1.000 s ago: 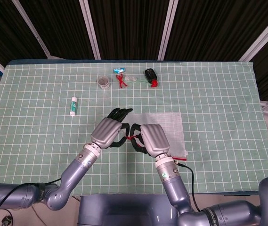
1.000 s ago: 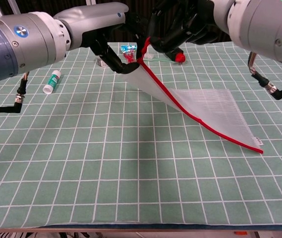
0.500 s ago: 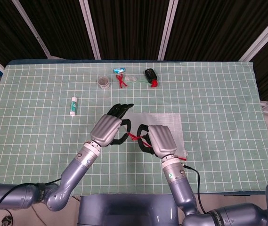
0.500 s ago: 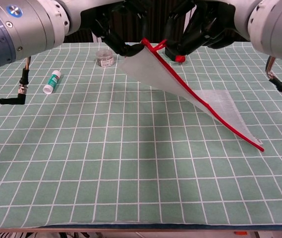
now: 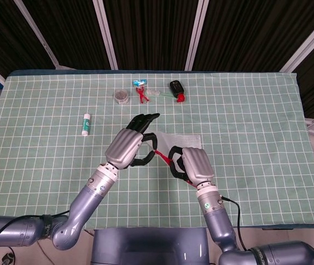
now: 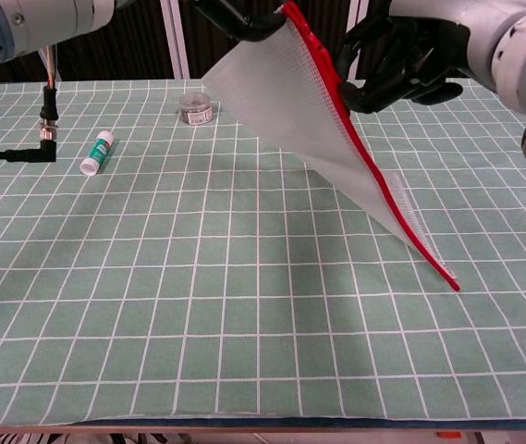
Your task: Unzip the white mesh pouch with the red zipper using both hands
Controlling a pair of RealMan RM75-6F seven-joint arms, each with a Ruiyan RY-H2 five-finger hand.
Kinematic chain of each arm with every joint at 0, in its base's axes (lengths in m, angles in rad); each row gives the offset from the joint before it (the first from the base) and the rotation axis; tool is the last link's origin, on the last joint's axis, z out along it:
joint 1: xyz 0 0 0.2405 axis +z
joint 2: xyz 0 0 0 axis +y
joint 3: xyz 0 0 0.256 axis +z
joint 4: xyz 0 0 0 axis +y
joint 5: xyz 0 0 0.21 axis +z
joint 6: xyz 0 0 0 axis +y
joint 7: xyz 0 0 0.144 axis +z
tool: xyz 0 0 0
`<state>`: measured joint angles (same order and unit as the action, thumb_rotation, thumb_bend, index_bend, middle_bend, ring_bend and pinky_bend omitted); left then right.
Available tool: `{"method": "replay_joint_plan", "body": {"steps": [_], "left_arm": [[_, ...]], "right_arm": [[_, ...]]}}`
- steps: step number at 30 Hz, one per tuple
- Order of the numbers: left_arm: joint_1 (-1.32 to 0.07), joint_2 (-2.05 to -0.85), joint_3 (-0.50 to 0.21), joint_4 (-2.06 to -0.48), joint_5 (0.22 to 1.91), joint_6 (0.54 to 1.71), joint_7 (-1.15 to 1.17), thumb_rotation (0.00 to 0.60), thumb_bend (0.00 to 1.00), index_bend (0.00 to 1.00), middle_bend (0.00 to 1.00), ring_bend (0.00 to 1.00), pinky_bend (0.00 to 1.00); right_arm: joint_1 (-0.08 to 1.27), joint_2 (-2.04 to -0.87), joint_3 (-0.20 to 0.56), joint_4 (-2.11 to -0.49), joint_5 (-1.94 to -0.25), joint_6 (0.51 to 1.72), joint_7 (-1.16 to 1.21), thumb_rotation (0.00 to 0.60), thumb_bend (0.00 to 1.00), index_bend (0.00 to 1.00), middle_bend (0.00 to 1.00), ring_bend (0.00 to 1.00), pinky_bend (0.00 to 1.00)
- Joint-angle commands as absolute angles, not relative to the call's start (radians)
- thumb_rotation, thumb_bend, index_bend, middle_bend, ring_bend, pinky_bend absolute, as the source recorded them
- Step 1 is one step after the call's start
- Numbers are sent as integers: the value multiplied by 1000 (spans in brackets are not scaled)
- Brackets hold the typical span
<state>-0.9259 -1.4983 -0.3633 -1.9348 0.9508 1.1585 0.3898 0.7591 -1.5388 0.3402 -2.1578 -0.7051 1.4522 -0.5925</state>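
Observation:
The white mesh pouch (image 6: 309,102) hangs off the table, tilted steeply, with its red zipper (image 6: 378,190) running down the right edge to a low corner near the cloth. My left hand (image 6: 235,13) grips the pouch's top end at the upper edge of the chest view. My right hand (image 6: 399,61) curls its fingers at the zipper a little below that end. From the head view the left hand (image 5: 128,147) and right hand (image 5: 194,164) sit side by side, a short red zipper stretch (image 5: 161,155) between them, with the pouch (image 5: 185,140) behind. The zipper pull itself is hidden.
A green-and-white glue stick (image 5: 86,123) lies at the left. At the far side of the green grid cloth (image 5: 256,121) are a small round tin (image 5: 122,97), a red-and-blue clip (image 5: 140,91), a white piece (image 5: 155,93) and a black key fob (image 5: 176,88).
The left hand has risen, lifting the pouch's held end higher so it hangs steeper. The right hand has moved rightward away from the left, exposing more red zipper between them.

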Motion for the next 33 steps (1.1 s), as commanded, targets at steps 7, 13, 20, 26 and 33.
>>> {"method": "replay_joint_plan", "body": {"steps": [7, 13, 20, 26, 33], "left_arm": [[-925, -1496, -396, -1924, 956, 1185, 361, 600, 427, 615, 53, 0, 0], [-919, -1471, -413, -1923, 957, 1194, 348, 600, 427, 618, 55, 0, 0], [-891, -1416, -403, -1923, 968, 1196, 332, 600, 427, 618, 55, 0, 0], [-851, -1360, -387, -1922, 985, 1195, 294, 600, 427, 618, 56, 0, 0], [-814, -1313, -372, -1912, 1003, 1193, 254, 600, 427, 618, 55, 0, 0]], "right_arm": [[727, -1510, 323, -2146, -705, 1449, -564, 600, 595, 707, 1000, 1000, 1000], [704, -1485, 329, -2124, -688, 1463, -552, 600, 594, 709, 1000, 1000, 1000], [667, -1430, 350, -2099, -663, 1469, -518, 600, 596, 709, 1000, 1000, 1000], [627, -1366, 363, -2083, -657, 1458, -474, 600, 596, 709, 1000, 1000, 1000], [593, -1305, 375, -2068, -652, 1446, -439, 600, 598, 709, 1000, 1000, 1000]]}}
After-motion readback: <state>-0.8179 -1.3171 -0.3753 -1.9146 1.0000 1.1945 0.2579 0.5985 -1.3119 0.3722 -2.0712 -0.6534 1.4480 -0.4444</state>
